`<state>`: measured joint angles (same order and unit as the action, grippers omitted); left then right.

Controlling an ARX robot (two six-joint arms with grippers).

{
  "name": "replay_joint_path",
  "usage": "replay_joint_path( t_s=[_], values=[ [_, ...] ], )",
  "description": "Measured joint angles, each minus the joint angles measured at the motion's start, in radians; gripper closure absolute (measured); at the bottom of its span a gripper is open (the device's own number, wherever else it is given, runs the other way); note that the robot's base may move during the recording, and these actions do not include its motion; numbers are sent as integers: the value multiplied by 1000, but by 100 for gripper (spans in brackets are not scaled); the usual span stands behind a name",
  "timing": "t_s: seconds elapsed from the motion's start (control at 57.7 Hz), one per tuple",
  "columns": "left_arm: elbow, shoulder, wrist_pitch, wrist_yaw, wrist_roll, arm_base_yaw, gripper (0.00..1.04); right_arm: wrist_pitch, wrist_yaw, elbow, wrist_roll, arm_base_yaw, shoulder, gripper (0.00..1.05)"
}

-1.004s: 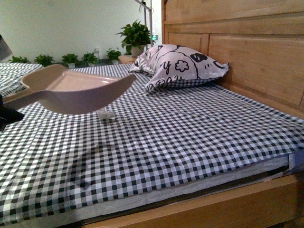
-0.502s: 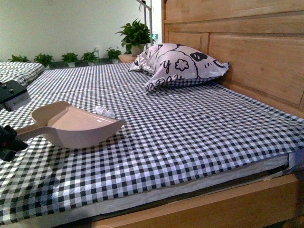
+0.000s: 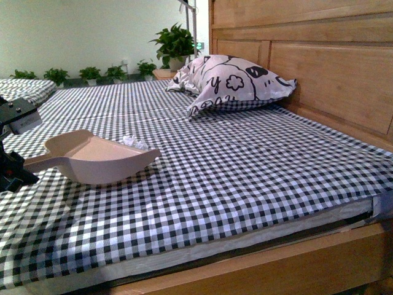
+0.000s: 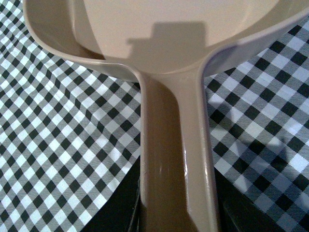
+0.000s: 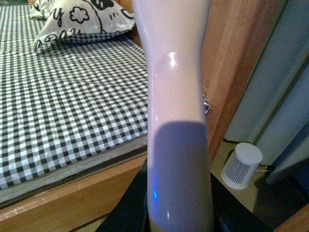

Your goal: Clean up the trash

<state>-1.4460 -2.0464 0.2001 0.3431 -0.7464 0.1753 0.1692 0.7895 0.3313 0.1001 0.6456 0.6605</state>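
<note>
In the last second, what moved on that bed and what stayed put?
The pink dustpan, its handle in the left gripper, came down from mid-air onto the checked sheet, the white wad just beyond its far edge. Wad, pillow and sheet stayed put. The right gripper grips a pale handle beside the bed.

Your front view has soft, even room light with a faint greenish cast; the pink plastic dustpan (image 3: 101,163) throws a mild shadow on the black-and-white checked sheet (image 3: 245,178), and the small crumpled white wad (image 3: 134,142) shows little detail. Your left wrist view has a blocky shadow across the pan and a thin glint down its handle. In your right wrist view the pale glossy plastic handle (image 5: 176,96) carries a small highlight, its lower part in bluish shade.
</note>
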Motion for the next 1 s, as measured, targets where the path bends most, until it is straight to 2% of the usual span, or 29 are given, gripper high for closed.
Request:
replay_joint_path(
  t_s=[0.208, 1.004],
  values=[
    [-10, -25, 50, -23, -51, 18, 78, 0, 0, 0, 0, 0, 0, 86],
    [-42, -70, 32, -18, -53, 30, 78, 0, 0, 0, 0, 0, 0, 86]
  ],
)
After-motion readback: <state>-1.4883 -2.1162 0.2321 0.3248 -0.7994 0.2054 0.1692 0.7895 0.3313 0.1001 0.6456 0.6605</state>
